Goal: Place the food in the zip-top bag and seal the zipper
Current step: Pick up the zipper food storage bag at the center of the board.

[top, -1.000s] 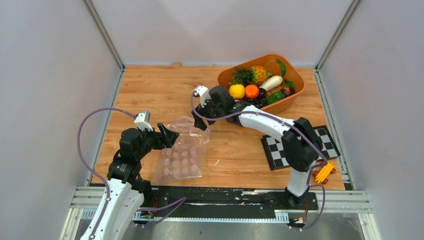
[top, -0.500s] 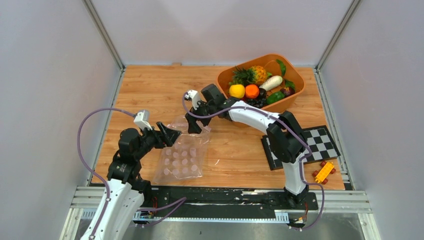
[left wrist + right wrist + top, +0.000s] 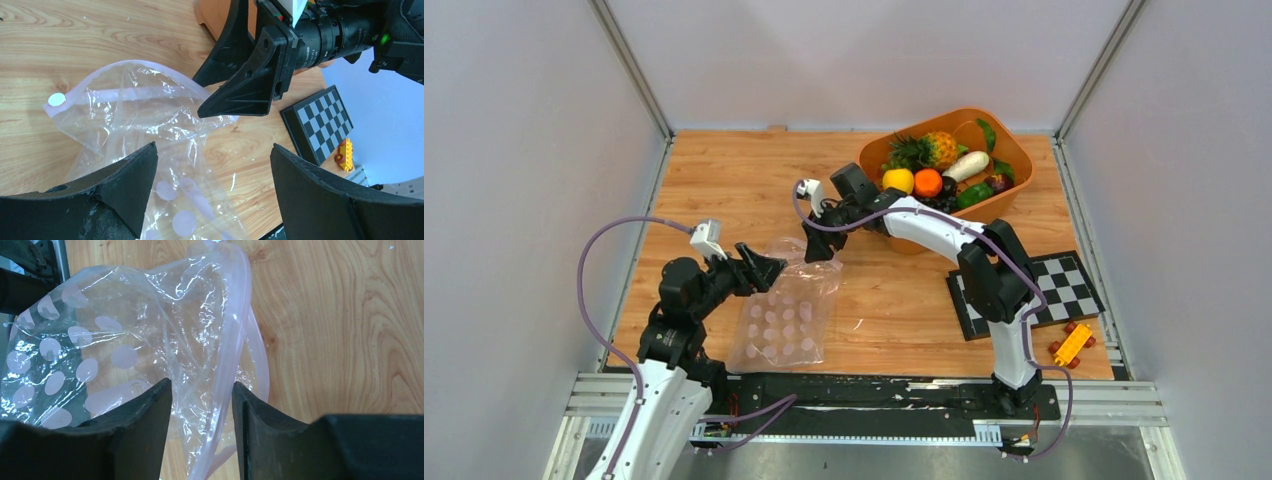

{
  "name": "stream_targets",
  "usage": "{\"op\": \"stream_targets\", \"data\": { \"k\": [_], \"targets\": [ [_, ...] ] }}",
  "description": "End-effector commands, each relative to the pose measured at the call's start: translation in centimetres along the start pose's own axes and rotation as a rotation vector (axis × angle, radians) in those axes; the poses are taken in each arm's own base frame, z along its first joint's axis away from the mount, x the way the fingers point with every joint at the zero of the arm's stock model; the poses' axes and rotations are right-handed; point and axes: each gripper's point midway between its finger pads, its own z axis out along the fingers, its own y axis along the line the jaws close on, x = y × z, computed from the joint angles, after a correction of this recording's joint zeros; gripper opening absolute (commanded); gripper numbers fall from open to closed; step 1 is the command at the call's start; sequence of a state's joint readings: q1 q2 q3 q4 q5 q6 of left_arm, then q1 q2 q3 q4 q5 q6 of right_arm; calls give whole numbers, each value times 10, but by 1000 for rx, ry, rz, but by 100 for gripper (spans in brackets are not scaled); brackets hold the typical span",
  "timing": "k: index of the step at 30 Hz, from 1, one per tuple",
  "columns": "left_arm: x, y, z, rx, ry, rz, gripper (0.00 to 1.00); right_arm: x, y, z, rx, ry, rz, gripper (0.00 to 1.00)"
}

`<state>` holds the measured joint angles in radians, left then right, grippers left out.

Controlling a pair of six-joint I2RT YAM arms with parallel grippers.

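We are at the step of opening the mouth of the zip-top bag (image 3: pixel 784 305), which lies on the tabletop (image 3: pixel 724 180) with its mouth end raised at lower centre-left of the overhead view and holds nothing yet. The right tool (image 3: pixel 201 385) straddles the bag's upper lip with its fingers a narrow gap apart, film and a loop of the zipper (image 3: pixel 245 290) between them, not yet pinched. The left tool (image 3: pixel 212 150) hovers just beside the mouth from the left of the frame, jaws spread wide on nothing.

To do this well, we should close the right tool on one layer of film only, just under the strip, and then lift. If both layers are caught, the mouth will likely stay shut. The left tool can then take the other lip.

The food (image 3: pixel 929 170) sits in the orange tub (image 3: pixel 1024 160) at upper right, just behind the right arm. A checkerboard (image 3: pixel 1069 285) and toy blocks (image 3: pixel 1071 345) lie at lower right, well apart from the bag. The two tools stand near each other, so crowding is the main hazard.
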<state>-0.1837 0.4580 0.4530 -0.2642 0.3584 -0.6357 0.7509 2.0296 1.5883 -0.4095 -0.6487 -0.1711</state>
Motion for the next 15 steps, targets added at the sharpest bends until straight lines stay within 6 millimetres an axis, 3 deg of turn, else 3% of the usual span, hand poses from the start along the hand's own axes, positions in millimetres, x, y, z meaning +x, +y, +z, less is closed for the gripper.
{"op": "stream_targets", "data": {
  "k": [1,5,7,8,15],
  "targets": [
    [-7,-9,-2,37,-31,3,90,-19,6,-2,-50,-48,-38,46],
    [-7,-10,-2,38,-31,1,90,-18,9,-5,-61,-52,-37,22],
    [-6,-9,-2,39,-29,-2,90,-17,12,-6,-70,-52,-38,31],
    [-6,-9,-2,40,-30,-3,90,-17,12,-7,-69,-56,-40,40],
    [-6,-11,-2,47,-31,-9,90,-8,-3,3,-69,-41,19,55]
  ]
}}
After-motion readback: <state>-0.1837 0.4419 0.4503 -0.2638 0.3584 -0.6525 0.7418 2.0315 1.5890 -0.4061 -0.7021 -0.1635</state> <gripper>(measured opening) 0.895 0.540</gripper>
